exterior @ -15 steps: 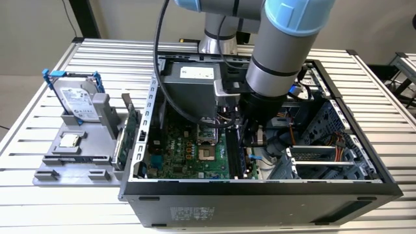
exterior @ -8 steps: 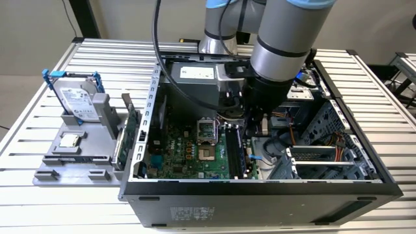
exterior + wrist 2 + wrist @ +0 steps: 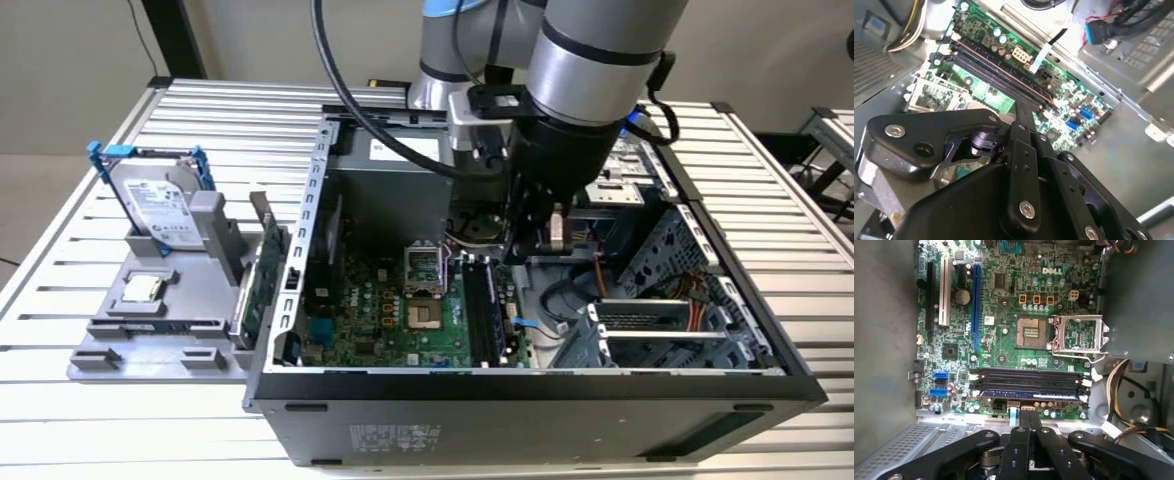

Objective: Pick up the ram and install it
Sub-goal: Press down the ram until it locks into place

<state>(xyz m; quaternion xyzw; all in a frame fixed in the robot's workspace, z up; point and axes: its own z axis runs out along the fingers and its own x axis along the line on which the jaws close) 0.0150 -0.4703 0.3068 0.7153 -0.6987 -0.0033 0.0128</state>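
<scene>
The ram (image 3: pixel 1029 395) is a long bluish stick lying along one of the black memory slots (image 3: pixel 1029 380) on the green motherboard (image 3: pixel 999 347), in the slot nearest the board's edge. In the exterior view the ram (image 3: pixel 478 308) sits inside the open computer case, just below the arm's wrist. My gripper (image 3: pixel 1029 421) hovers above the board edge beside the slots. Its two dark fingers are pressed together, shut, with nothing between them. In the second wrist view the gripper (image 3: pixel 1023 111) points down at the slot row (image 3: pixel 999 65).
A grey holder (image 3: pixel 147 340) at the exterior view's left carries a silver hard drive (image 3: pixel 163 205) and a green card (image 3: pixel 271 265). The open CPU socket (image 3: pixel 1030 332) and its raised latch frame (image 3: pixel 1079 335) lie beside the slots. Case walls (image 3: pixel 534 385), drive cage (image 3: pixel 681 320) and cables (image 3: pixel 1119 380) crowd the gripper.
</scene>
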